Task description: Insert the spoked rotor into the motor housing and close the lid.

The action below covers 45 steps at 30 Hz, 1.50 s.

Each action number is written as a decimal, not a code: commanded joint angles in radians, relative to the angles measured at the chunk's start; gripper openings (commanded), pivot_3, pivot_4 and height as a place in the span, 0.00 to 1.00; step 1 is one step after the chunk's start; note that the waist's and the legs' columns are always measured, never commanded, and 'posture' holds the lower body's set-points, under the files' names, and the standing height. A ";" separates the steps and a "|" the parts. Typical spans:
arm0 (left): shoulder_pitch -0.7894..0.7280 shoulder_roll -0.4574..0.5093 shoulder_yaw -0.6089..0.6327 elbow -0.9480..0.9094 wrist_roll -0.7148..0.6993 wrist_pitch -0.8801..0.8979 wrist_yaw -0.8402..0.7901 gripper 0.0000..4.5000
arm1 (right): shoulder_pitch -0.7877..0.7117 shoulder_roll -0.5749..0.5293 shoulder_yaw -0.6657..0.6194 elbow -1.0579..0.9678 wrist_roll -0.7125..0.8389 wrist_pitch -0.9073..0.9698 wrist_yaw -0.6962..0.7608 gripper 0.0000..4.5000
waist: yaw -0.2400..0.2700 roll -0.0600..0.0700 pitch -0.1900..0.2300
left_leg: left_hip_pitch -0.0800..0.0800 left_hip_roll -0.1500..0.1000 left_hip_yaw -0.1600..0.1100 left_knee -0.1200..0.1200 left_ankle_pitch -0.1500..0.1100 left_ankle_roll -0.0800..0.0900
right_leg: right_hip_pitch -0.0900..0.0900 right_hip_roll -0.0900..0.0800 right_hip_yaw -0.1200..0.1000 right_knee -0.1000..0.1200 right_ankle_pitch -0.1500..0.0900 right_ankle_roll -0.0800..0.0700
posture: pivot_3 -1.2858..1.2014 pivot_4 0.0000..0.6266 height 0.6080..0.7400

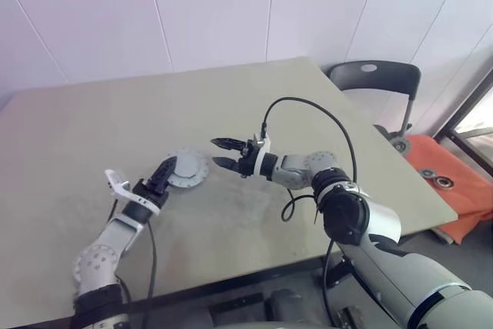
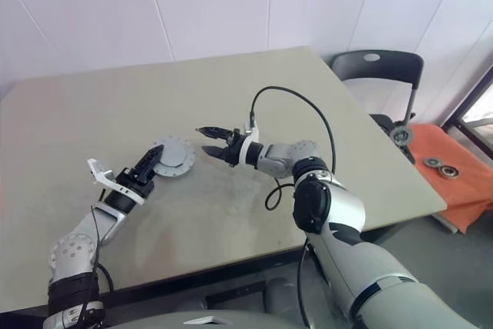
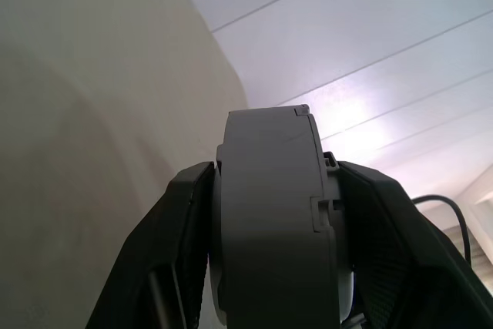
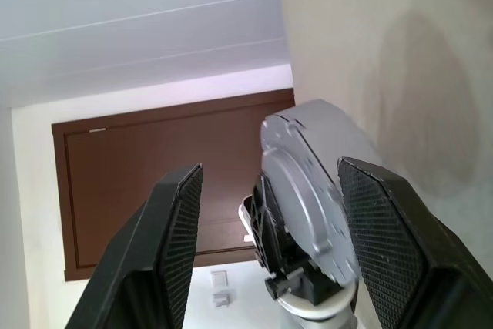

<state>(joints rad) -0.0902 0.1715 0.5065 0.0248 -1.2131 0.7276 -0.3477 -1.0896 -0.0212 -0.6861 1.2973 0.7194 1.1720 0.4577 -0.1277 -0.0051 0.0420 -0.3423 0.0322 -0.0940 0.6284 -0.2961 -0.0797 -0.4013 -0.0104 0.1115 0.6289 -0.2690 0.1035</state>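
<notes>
The left gripper [image 1: 168, 169] is clamped on a round silver-grey metal disc assembly [image 1: 187, 168], lid and housing seemingly together, its black fingers [image 3: 185, 252] squeezing both flat faces, holding it roughly flat above the beige surface [image 1: 231, 98], left of centre. Just to its right, the right gripper [image 1: 223, 152] hangs level, pointing at the disc, fingers [image 4: 173, 236] spread and empty. I can't make out the rotor or tell whether the lid is fully seated. The risk here: the grip sits near the rim, so a nudge from the right gripper could twist the disc loose and drop it.
</notes>
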 commanded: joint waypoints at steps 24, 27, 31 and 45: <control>-0.070 0.352 0.295 0.081 0.051 -0.193 0.052 0.54 | -0.027 0.031 0.091 -0.023 -0.049 -0.063 0.061 0.64 | 0.000 -0.003 0.001 | -0.007 0.000 -0.001 0.001 0.000 0.000 | -0.006 0.000 -0.001 0.000 0.002 -0.003 | 0.52 0.00 1.00; -0.078 0.410 0.305 0.169 0.093 -0.201 0.032 0.54 | -0.026 0.029 0.092 -0.023 -0.048 -0.063 0.062 0.64 | -0.001 -0.003 0.001 | -0.007 0.000 -0.002 0.001 0.000 0.000 | -0.007 0.000 -0.002 0.001 0.002 -0.003 | 0.52 0.00 1.00; -0.100 0.476 0.301 0.272 0.137 -0.197 -0.014 0.54 | -0.025 0.026 0.094 -0.024 -0.046 -0.063 0.062 0.64 | -0.002 -0.003 0.001 | -0.008 0.000 -0.003 0.000 0.000 0.000 | -0.007 0.000 -0.003 0.001 0.002 -0.003 | 0.52 0.00 1.00; -0.181 0.567 0.275 0.595 0.325 -0.240 -0.172 0.54 | -0.017 0.004 0.106 -0.031 -0.047 -0.054 0.074 0.64 | -0.001 -0.002 0.001 | -0.011 0.000 -0.011 0.001 0.000 0.000 | -0.008 0.000 -0.009 0.002 0.003 -0.003 | 0.52 0.00 1.00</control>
<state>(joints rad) -0.2368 0.6899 0.7607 0.6266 -0.8950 0.5290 -0.4862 -1.0888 -0.0144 -0.5766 1.2970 0.6691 1.1083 0.5171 -0.1290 -0.0075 0.0430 -0.3537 0.0323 -0.1051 0.6291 -0.2960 -0.0799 -0.4095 -0.0106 0.1026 0.6307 -0.2665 0.1002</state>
